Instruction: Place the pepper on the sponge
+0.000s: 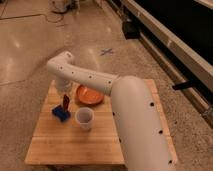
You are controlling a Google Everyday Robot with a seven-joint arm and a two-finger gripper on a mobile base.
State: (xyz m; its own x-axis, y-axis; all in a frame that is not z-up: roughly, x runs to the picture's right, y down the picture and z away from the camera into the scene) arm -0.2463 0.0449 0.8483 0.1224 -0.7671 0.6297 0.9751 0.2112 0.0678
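The pepper (65,102) is small and dark red, and it hangs upright from my gripper (65,96), which is shut on its upper end. It sits directly above the blue sponge (60,114), with its lower tip at or just over the sponge's top; I cannot tell whether they touch. The sponge lies on the left part of the wooden table (55,145). My white arm (125,110) reaches in from the lower right and bends over the table's left side.
A white cup (84,119) stands just right of the sponge. An orange bowl (89,95) sits behind the cup, close to the gripper's right. The table's left edge is near the sponge. Shiny floor surrounds the table.
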